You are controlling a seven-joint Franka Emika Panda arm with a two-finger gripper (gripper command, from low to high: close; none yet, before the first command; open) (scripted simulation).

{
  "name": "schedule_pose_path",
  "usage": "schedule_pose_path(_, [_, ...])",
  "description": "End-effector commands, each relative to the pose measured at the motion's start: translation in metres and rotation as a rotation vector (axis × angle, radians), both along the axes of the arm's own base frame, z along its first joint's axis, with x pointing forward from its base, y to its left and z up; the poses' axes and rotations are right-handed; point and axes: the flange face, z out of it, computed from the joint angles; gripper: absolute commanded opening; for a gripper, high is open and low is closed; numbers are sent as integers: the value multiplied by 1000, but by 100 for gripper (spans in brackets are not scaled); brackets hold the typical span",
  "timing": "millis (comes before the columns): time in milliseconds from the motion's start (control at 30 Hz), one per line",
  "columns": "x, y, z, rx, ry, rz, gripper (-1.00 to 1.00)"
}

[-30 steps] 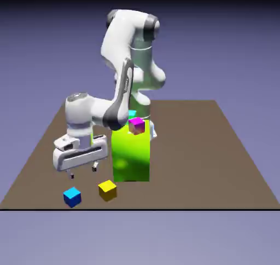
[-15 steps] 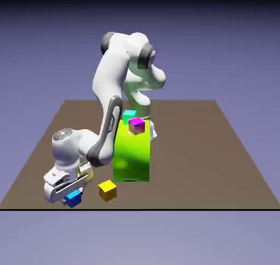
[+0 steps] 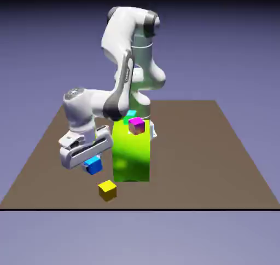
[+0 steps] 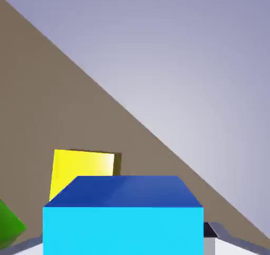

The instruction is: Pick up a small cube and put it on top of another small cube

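My gripper [image 3: 92, 164] is shut on the small cube [image 3: 94, 165], bright blue with a lighter cyan face, and holds it above the table on the exterior view's left. In the hand view this small cube [image 4: 124, 217] fills the bottom middle, with one grey fingertip [image 4: 210, 232] showing at its right edge. A yellow cube [image 3: 108, 190] lies on the table just below and to the right of the held cube. The hand view shows the yellow cube [image 4: 82, 169] right behind the blue one.
A tall green block [image 3: 131, 151] stands right of the gripper; its corner [image 4: 8, 228] shows in the hand view. A magenta cube [image 3: 136, 125] rests on top of it, with a teal cube [image 3: 130, 116] partly hidden behind. The brown table [image 3: 208, 160] spreads to the right.
The gripper came down over the blue cube near the table's front left, shut on it, and has lifted it up and slightly right. The yellow cube has stayed put.
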Motion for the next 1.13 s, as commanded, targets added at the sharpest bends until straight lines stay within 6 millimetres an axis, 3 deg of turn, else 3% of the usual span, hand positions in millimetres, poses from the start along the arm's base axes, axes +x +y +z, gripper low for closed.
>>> schedule_pose_path(0, [-4,8,10,6,2,-8,-100])
schedule_pose_path(400, [-77,100,111,-9,37,-99,-100])
schedule_pose_path(733, [-163,150,162,-146,29,-228,-100])
schedule_pose_path(800, [-165,150,162,-148,28,-231,-100])
schedule_pose_path(967, [-164,150,92,-149,28,-230,-100])
schedule_pose_path(1000, [-164,150,92,-149,28,-230,100])
schedule_pose_path(1033, [-164,150,92,-149,28,-230,100])
schedule_pose_path(1100, [-163,150,121,-149,28,-230,100])
